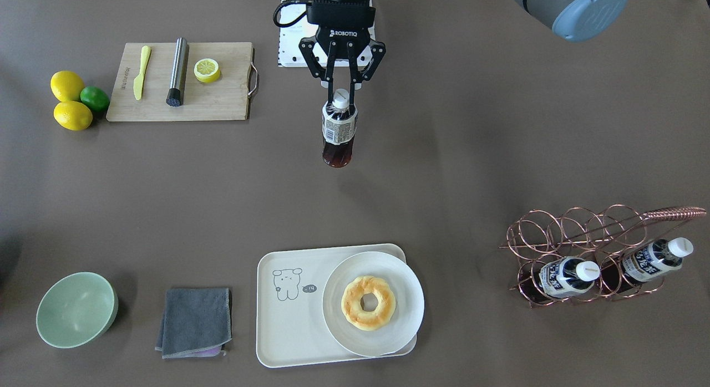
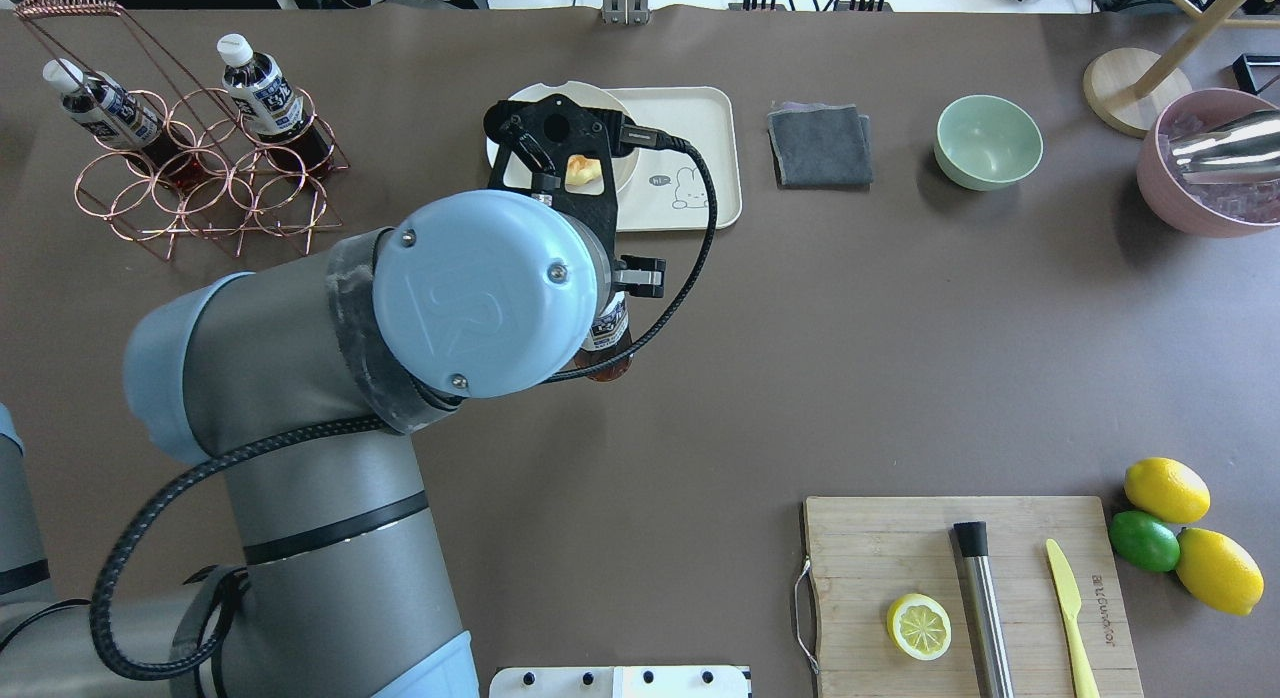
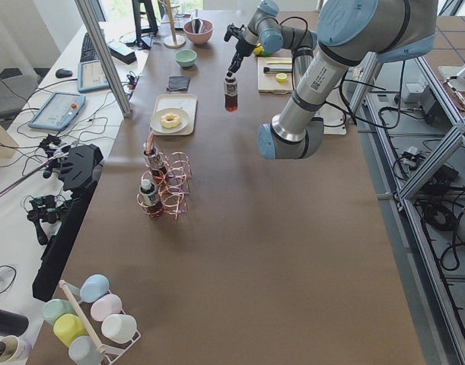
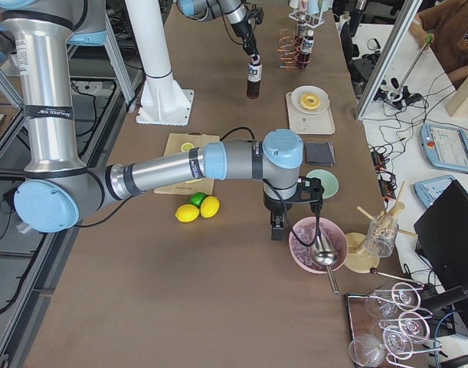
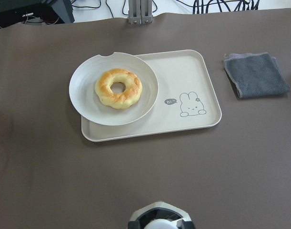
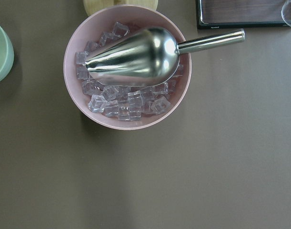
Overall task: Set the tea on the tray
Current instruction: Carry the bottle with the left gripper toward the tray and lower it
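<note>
Here's the brown table (image 1: 499, 154), and there's plenty spread over it. Along the side away from the robot, the cream tray (image 1: 288, 331) lies flat near the middle. A folded grey cloth (image 1: 195, 321) sits near it, and a pale green bowl (image 1: 76, 309) beyond that. Off the tray's other end, well apart, stands a copper wire rack (image 1: 588, 220). On the robot's side there's a wooden cutting board (image 1: 222, 98), with two lemons (image 1: 67, 85) and a lime (image 1: 95, 98) bunched together, touching, just past its end. Out past the green bowl, a pink bowl (image 2: 1180, 213) rests at the table's end.
</note>
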### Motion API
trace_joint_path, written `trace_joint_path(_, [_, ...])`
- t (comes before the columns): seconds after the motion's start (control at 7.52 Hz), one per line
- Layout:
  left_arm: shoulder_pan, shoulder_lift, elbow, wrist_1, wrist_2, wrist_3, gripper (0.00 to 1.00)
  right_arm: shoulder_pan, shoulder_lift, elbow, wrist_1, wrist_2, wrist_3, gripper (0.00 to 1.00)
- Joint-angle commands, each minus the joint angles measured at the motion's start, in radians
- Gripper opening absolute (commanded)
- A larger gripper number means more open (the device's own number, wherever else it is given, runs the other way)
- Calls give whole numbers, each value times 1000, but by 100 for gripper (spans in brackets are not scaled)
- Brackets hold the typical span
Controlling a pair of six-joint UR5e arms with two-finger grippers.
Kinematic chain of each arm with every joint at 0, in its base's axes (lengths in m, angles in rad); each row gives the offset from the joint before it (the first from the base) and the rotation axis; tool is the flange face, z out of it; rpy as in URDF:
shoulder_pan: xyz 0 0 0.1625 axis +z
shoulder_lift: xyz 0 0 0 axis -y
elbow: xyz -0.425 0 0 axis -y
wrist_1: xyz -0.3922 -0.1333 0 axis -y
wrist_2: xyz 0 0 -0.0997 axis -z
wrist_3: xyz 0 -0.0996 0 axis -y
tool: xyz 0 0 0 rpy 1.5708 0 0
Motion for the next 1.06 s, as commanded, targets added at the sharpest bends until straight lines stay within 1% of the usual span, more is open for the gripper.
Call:
trace_joint_path(0.0, [27,-3,38,-4,33,-11,0,2,-2,1,1,6,0,100])
trace_joint_path(0.27, [51,3,45,-10,35,-13,0,0,-2,1,1,6,1,100])
trace_joint_path(0.53, [79,6,67,-49,87,-16,0,0,-2,-4,1,6,1,100])
trace_joint_path(0.93, [79,9,96,-73,88,-16,0,0,4,-1,1,6,1,100])
